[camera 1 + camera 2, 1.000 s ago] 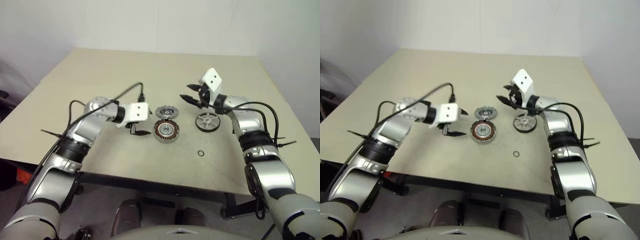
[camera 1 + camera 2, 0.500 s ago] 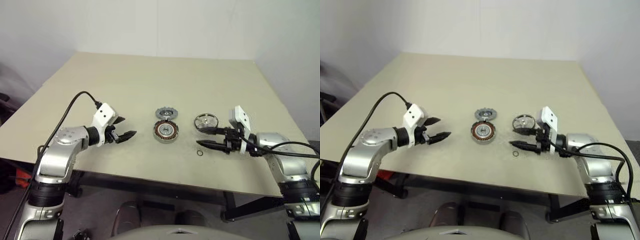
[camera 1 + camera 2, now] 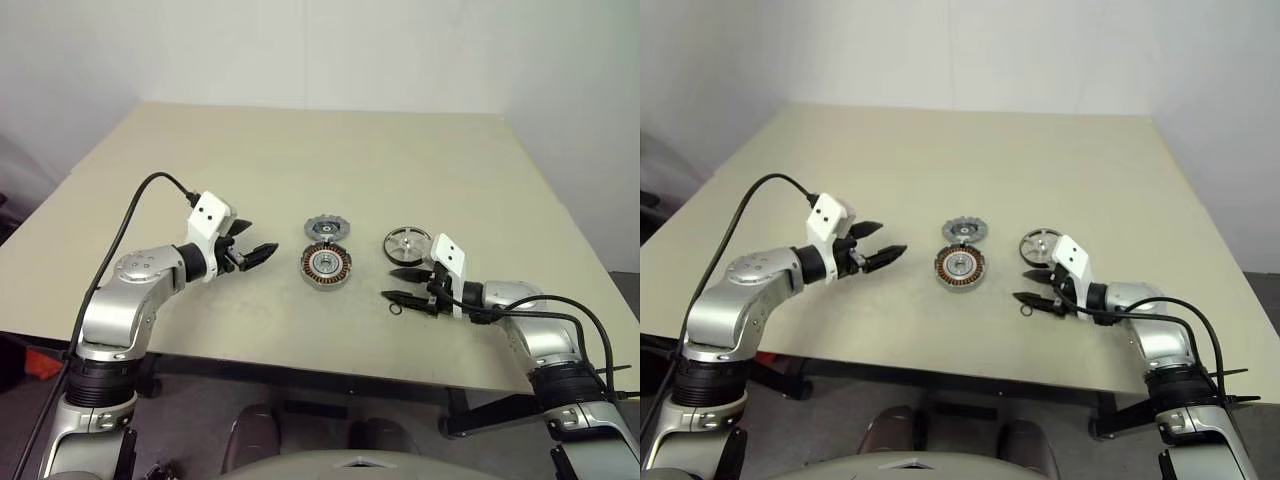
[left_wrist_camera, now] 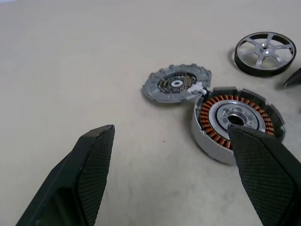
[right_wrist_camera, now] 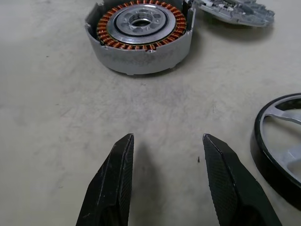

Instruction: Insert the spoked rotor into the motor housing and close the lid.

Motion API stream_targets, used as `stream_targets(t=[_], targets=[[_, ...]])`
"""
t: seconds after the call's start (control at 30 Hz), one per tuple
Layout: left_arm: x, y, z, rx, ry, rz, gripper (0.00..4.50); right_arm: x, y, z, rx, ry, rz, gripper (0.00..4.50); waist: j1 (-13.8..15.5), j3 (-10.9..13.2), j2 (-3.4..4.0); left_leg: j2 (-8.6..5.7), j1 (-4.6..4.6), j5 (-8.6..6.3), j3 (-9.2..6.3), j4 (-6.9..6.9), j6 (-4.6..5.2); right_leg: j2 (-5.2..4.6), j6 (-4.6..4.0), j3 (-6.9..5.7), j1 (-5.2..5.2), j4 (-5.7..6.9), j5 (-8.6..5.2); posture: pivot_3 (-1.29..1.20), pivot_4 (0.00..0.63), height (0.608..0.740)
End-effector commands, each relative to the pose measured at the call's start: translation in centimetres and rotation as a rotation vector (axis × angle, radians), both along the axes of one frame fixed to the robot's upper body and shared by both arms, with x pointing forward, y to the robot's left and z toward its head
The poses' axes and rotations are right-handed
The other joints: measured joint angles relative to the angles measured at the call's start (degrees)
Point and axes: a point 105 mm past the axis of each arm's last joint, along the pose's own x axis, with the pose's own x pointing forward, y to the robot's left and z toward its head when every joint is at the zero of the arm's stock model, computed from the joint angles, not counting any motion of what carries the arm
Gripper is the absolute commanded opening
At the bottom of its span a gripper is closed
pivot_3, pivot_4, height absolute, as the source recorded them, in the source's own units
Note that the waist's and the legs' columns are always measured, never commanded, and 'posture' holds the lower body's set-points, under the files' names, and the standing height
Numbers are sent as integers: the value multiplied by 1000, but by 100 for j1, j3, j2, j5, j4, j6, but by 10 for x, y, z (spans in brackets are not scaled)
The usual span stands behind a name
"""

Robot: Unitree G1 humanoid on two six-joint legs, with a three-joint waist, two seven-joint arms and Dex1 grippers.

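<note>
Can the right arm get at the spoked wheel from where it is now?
Probably yes. The right end effector is open and empty, just in front of the spoked wheel, with only bare table between them. The small black ring lies by its fingertips, clear of the path.

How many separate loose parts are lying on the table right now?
4: motor housing at centre, lid touching its far edge, spoked rotor to their right, and a small black ring below the right gripper.
</note>
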Motion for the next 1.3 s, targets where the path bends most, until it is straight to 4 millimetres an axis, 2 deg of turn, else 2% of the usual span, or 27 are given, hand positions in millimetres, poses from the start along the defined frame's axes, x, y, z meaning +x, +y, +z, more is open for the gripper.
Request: stream_targets(t=[0.03, 0.17, 0.3, 0.37, 0.5, 0.63, 0.73, 1.3], targets=[[-4, -3, 17, -17, -48, -25, 4061, -3, 1, 12, 14, -21, 40, 2573, 0, 0, 0, 1, -11, 5, 0, 2, 8, 0, 0, 0, -11, -1, 0, 0, 0, 740], [-6, 0, 16, -18, -30, -33, 4061, -20, 4, 25, 57, 20, 115, 2573, 2, 0, 0, 0, -20, 2, 0, 7, 11, 0, 0, -1, -19, -3, 0, 0, 0, 740], [-6, 2, 14, -13, -23, -30, 4061, -31, 8, 32, 57, 45, 150, 2573, 0, 0, 1, 8, 32, -7, 0, 7, -12, 2, 0, -1, 34, -1, 0, 0, 0, 740], [-5, 2, 14, -13, -23, -30, 4061, -31, 8, 28, 36, 46, 139, 2573, -1, 0, 0, 9, 66, -6, 1, 6, -16, 3, 11, 0, 60, -4, -6, 0, 0, 740], [-4, 1, 15, -10, -26, -32, 4061, -29, 9, 19, 18, 39, 112, 2573, -1, 0, 0, 11, 68, 0, 1, 6, -26, 3, 30, 1, 62, -4, -17, 0, 0, 740], [-3, 1, 16, -4, -32, -32, 4061, -19, 0, -5, -33, 8, 46, 2573, -2, -5, -6, 11, 68, 2, 0, 7, -28, 4, 6, 1, 61, -3, -2, 0, 0, 740], [-3, 3, 17, 4, -36, -28, 4061, -19, -6, -17, -73, -2, 56, 2573, -6, -7, -7, 8, 58, 2, 0, 7, -27, 4, 0, 1, 54, -1, 1, 0, 0, 740], [0, 7, 17, 18, -48, -11, 4061, -18, 0, -3, -71, -4, 83, 2573, -11, -8, -6, 11, 66, 1, -2, 11, -26, 6, -3, 1, 62, 0, 3, 0, 0, 740]])
